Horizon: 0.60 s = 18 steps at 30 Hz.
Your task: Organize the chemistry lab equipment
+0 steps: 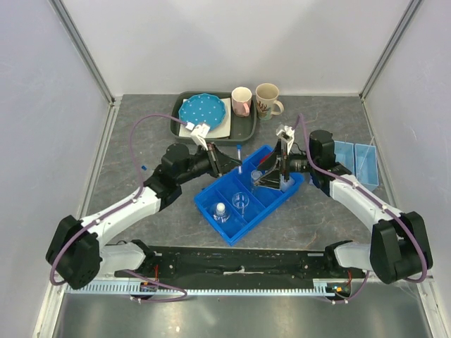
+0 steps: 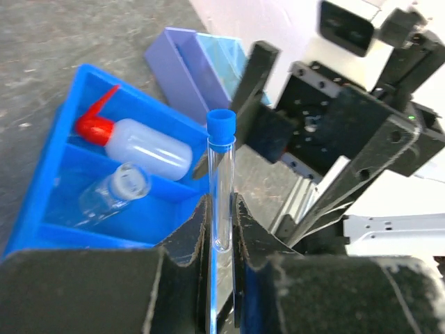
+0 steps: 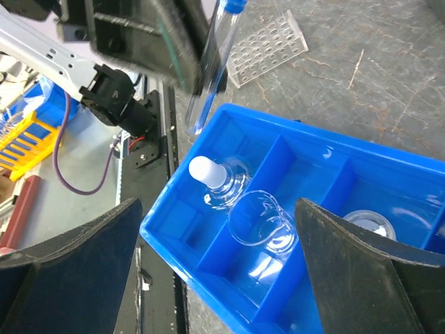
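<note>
My left gripper (image 1: 229, 166) is shut on a clear test tube with a blue cap (image 1: 239, 156), held at the far left edge of the blue compartment tray (image 1: 232, 238). In the left wrist view the tube (image 2: 221, 188) stands upright between the pads of my left gripper (image 2: 222, 223). The white squeeze bottle with red nozzle (image 2: 142, 147) and a glass vial (image 2: 115, 191) lie in the tray (image 2: 42, 202). My right gripper (image 1: 273, 174) hangs open and empty over the tray. Below my right gripper (image 3: 219, 278) are a white-stoppered flask (image 3: 215, 179) and a beaker (image 3: 261, 223). I see no safety glasses.
A clear test tube rack (image 3: 268, 43) lies on the table beyond the tray. A pale blue bin (image 1: 356, 162) sits at the right. A dark tray (image 1: 246, 128) with the blue dotted plate (image 1: 204, 110) and two mugs (image 1: 242, 101) (image 1: 268, 98) stand at the back.
</note>
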Tool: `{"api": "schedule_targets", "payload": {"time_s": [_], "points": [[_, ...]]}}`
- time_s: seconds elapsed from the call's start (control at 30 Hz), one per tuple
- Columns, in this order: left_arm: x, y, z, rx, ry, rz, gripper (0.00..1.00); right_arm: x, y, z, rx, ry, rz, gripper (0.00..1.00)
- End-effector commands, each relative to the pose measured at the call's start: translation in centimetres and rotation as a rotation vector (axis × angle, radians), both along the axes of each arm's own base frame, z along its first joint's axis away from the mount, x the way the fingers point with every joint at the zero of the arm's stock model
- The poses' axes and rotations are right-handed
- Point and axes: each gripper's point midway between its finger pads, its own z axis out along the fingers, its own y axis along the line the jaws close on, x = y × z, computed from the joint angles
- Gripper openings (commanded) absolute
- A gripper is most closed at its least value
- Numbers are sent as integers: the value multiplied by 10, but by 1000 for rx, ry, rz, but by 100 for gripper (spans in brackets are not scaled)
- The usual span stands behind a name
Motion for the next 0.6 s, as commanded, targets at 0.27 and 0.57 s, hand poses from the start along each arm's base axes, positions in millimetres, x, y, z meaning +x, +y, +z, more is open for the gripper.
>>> {"api": "schedule_targets", "payload": {"time_s": [0.27,0.57], "points": [[-2,-64,47,-179,-85,-12,2,3,11,10,46,55,-1,92],[-4,-76,43,-160,-91,-18,2,3,12,11,54,70,9,40]]}}
